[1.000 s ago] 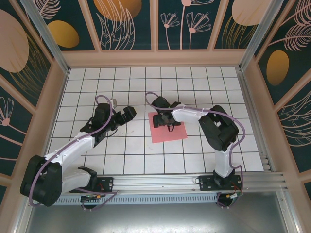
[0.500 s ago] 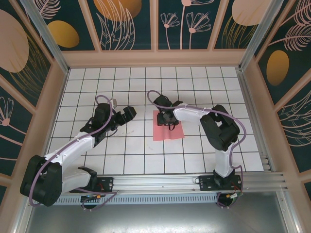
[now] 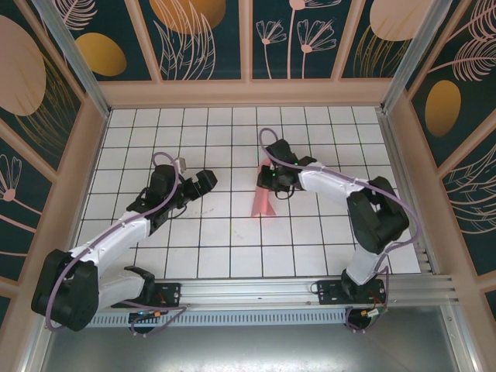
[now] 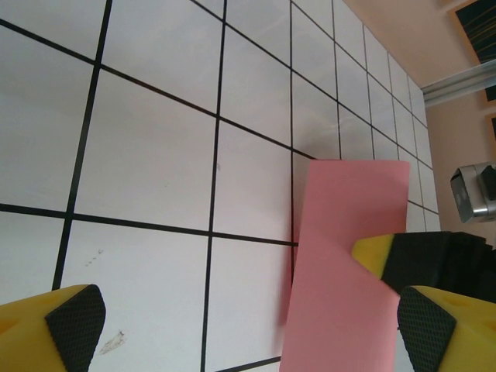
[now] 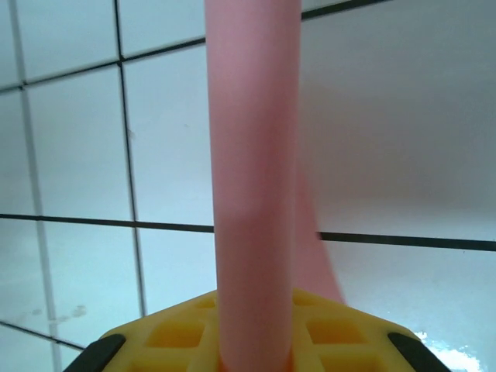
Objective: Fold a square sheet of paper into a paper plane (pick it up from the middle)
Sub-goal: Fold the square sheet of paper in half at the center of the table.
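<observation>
Picking up from the middle is judged to be the step in hand. The thin salmon-pink square sheet of paper [image 3: 263, 203] is gripped about its centre by the right hand [image 3: 273, 180], which is clenched on it near the middle of the white grid-tiled desk [image 3: 225, 256]. From above, the sheet is seen as a narrow drooping strip. Whether its lower edge rests on the desk cannot be told. In the right wrist view it is seen as a bowed pink band running down into the yellow fingers [image 5: 178, 333]. No sharp crease can be made out, and nothing plane-shaped is formed yet.

The left hand [image 3: 203, 182] is held released, jaws wide, to the left of the sheet and apart from it. In its wrist view the pink paper is seen ahead, toward the right.

Next move, as judged: the two hanging halves are to be brought edge to edge for a centre crease. The left hand would be needed to steady a free edge. Thin paper is likely to slip or crumple, so a light, slow approach is called for.
</observation>
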`<control>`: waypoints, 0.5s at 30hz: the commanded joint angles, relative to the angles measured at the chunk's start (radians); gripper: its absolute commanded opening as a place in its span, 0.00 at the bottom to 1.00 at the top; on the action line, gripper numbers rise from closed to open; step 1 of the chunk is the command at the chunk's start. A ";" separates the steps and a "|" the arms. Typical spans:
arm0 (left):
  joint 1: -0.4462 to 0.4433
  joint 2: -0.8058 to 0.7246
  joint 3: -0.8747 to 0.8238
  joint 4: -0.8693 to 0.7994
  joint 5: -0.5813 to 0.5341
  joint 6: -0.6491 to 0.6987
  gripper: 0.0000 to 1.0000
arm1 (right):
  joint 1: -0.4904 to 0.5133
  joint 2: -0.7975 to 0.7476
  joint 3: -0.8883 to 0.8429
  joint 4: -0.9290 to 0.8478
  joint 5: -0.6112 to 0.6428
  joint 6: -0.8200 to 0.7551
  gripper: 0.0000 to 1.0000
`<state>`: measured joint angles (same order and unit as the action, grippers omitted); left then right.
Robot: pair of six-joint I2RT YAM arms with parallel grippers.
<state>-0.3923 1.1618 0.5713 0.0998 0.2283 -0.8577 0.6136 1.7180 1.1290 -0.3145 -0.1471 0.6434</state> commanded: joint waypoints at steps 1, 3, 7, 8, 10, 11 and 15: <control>0.006 -0.033 0.013 -0.006 0.007 -0.010 0.99 | -0.026 -0.075 -0.045 0.115 -0.137 0.079 0.22; 0.006 -0.034 0.023 -0.013 0.010 -0.002 0.99 | -0.043 -0.112 -0.076 0.179 -0.187 0.114 0.22; 0.006 -0.025 0.045 -0.019 0.013 -0.001 0.99 | -0.061 -0.149 -0.117 0.306 -0.296 0.177 0.22; 0.006 -0.022 0.050 -0.016 0.017 -0.006 0.99 | -0.061 -0.153 -0.123 0.340 -0.319 0.192 0.23; 0.006 -0.021 0.052 -0.008 0.025 -0.017 0.99 | -0.061 -0.149 -0.132 0.404 -0.368 0.218 0.23; 0.006 -0.021 0.052 -0.004 0.030 -0.020 0.99 | -0.060 -0.145 -0.135 0.431 -0.386 0.232 0.23; 0.006 -0.030 0.047 -0.004 0.031 -0.031 0.99 | -0.061 -0.118 -0.158 0.492 -0.407 0.261 0.23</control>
<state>-0.3923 1.1423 0.5987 0.0929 0.2394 -0.8700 0.5560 1.5890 0.9939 0.0731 -0.4858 0.8551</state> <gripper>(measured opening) 0.988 0.227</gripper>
